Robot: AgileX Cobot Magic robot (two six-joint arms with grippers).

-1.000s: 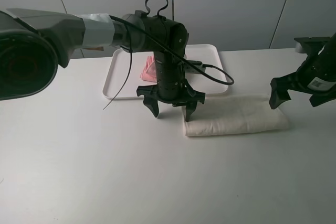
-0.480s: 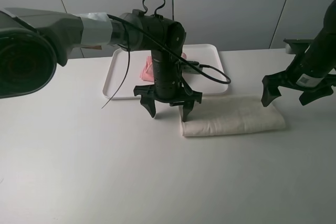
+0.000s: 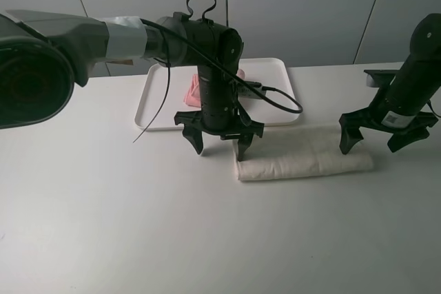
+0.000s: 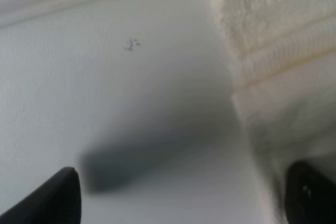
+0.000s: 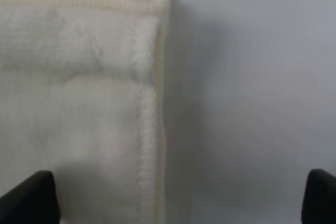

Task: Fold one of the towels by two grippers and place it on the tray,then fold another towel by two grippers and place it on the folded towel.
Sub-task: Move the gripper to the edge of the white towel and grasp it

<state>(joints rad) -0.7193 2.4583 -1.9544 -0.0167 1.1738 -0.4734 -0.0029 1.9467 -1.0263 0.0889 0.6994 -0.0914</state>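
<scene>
- Jaws stand wide and empty on both claws: the left gripper (image 3: pixel 220 144) hangs over the left end of the cream towel (image 3: pixel 303 160), and the right gripper (image 3: pixel 372 142) hangs over its right end.
- Each wrist view shows the same straddle, with one fingertip above terry cloth and the other above bare table (image 3: pixel 103 225). Whether any fingertip touches the cloth cannot be told.
- Lying as a long, narrow strip, the cream towel sits on the table just in front of the tray (image 3: pixel 153 111) and right of centre. Layered hems show at both ends, so it looks to be already folded once.
- On the tray, a patch of the pink towel (image 3: pixel 192 91) shows beside the left arm (image 3: pixel 207 53), which hides the rest. The first half of the job appears to be done.
- The step in hand seems to be the second towel, with both claws lined up on its ends for a grasp.
- The next move likely calls for both grippers to sink lower and pinch every layer at the short edges. A shallow bite could take only the top ply and let the strip fall open.
- After that, one end probably has to be carried over the other, or the strip lifted level, before it goes on top of the pink towel.
</scene>
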